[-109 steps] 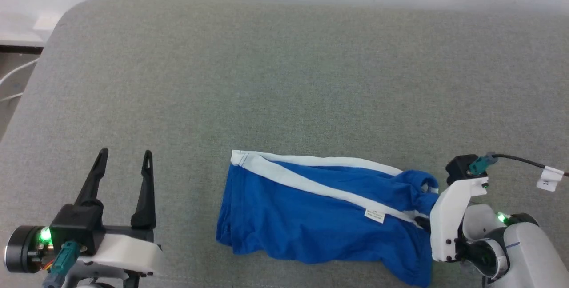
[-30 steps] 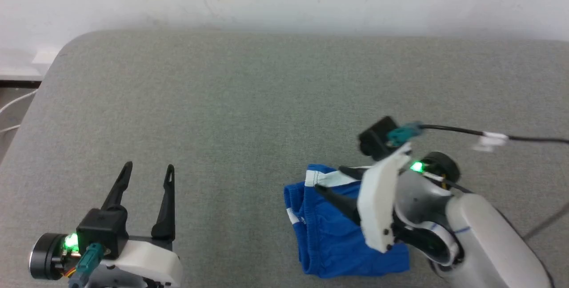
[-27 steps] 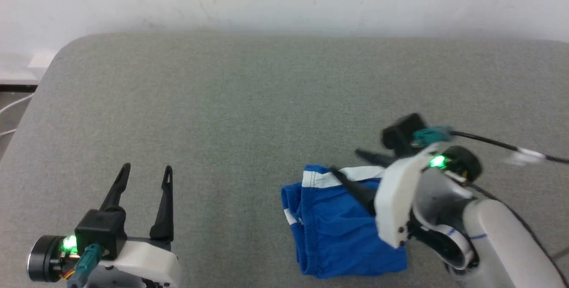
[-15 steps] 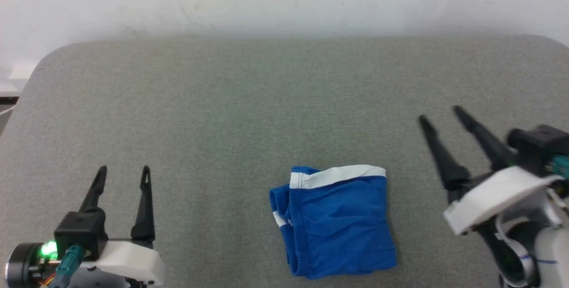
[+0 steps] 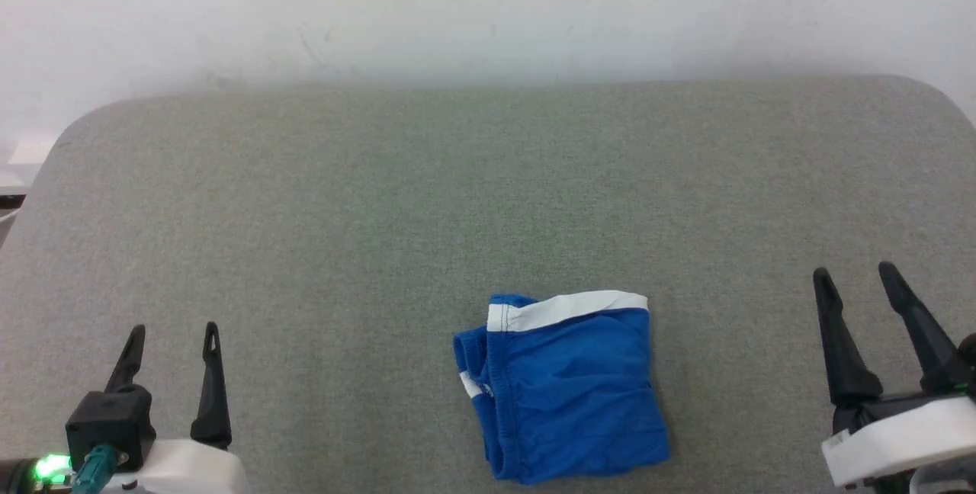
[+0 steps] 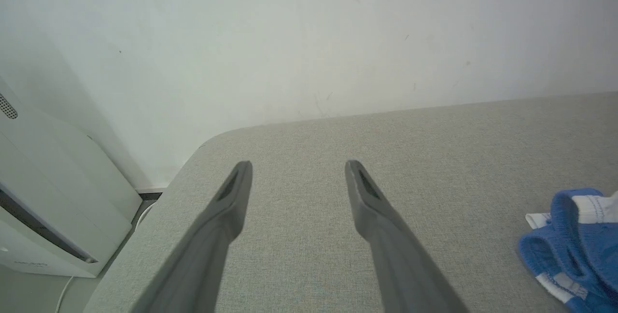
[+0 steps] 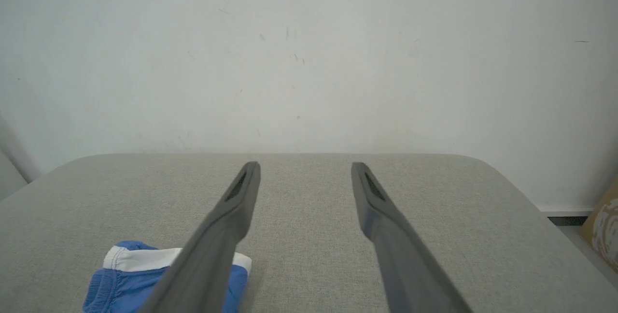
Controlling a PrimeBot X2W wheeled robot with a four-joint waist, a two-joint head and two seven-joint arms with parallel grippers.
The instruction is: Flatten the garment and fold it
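Note:
The garment (image 5: 568, 387), bright blue shorts with a white trim band along the far edge, lies folded into a compact square near the front middle of the grey padded table (image 5: 457, 197). Its elastic edges bunch at the left side; in the left wrist view the garment (image 6: 577, 245) sits at the far right, in the right wrist view the garment (image 7: 130, 274) lies at the lower left, partly behind a finger. My left gripper (image 5: 172, 335) stands open at the lower left, well clear of the cloth. My right gripper (image 5: 852, 274) stands open at the lower right, empty, also apart from it.
A white wall (image 5: 488, 14) runs behind the table. A white appliance (image 6: 43, 216) stands off the table's left corner, and a brown box (image 7: 603, 226) sits on the floor past the right corner. Bare grey padding surrounds the folded shorts.
My right gripper has let go of the folded shorts and drawn back to the lower right. The shorts went from laid out long to a square fold. The camera view also shifted.

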